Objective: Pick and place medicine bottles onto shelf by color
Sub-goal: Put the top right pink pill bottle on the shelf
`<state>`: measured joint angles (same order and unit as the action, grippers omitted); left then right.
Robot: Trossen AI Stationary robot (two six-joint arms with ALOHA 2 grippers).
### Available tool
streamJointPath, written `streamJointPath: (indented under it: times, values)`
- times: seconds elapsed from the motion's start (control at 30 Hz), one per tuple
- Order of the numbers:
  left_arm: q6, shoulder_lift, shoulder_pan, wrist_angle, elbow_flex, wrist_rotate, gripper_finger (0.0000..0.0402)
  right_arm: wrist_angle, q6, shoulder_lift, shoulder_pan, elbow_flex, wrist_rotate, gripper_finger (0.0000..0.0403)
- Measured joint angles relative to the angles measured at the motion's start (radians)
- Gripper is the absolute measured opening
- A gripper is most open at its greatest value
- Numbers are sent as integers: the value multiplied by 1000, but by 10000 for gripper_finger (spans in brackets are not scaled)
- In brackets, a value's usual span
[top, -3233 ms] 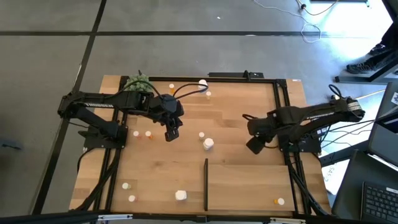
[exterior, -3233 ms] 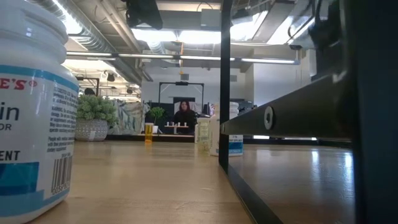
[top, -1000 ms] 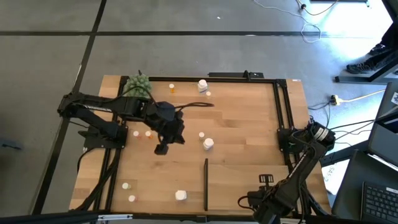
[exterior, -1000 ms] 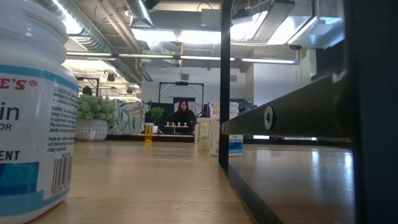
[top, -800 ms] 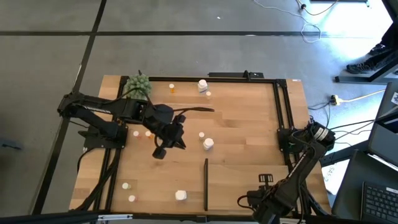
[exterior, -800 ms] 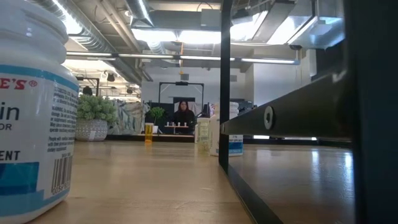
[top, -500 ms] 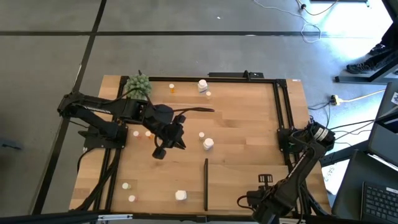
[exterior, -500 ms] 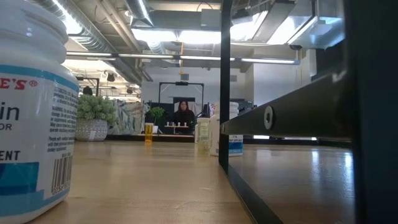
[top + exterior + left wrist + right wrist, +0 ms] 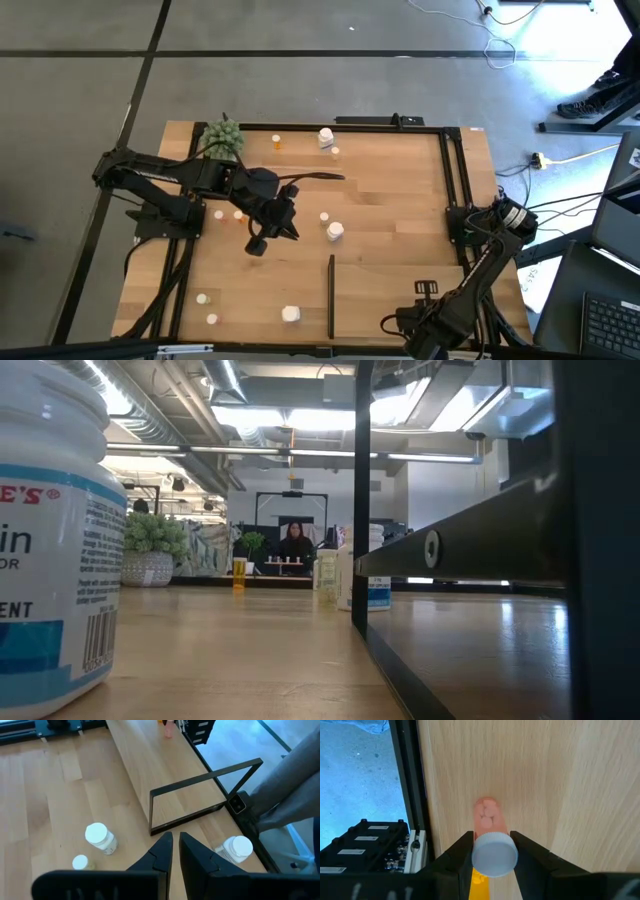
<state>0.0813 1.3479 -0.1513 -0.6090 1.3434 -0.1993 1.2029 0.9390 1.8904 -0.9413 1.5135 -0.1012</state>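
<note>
Right claw (image 9: 492, 851): clenched on an orange bottle (image 9: 490, 835) just below its white cap, low over the shelf (image 9: 545, 780) beside the black frame rail (image 9: 407, 785)
Left claw (image 9: 175, 851): fingers pressed together, nothing between them, hanging over mid-counter (image 9: 390, 200)
Handling, judged: orange bottle looks light, rigid and smooth; a round plastic wall may slip or twist, so the hold belongs square on the body under the cap
Remaining bottles: one capped white bottle (image 9: 101, 837) and a smaller one (image 9: 80, 862) near the left claw; a chunkier white one (image 9: 236, 849) by the shelf corner; others scattered toward the counter's edges
Edges: black strip (image 9: 331, 295) marks the shelf's left end; frame rail runs close alongside the held bottle
Open room: bare wood ahead on the shelf; counter centre largely free; plant ball (image 9: 222, 135) sits far off
</note>
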Motion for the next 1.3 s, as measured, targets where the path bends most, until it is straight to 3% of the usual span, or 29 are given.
streamJointPath:
  times: [1.3]
  values:
    - [1,0,0,0,0,0,27,-3,-110,0,0,0,6,120]
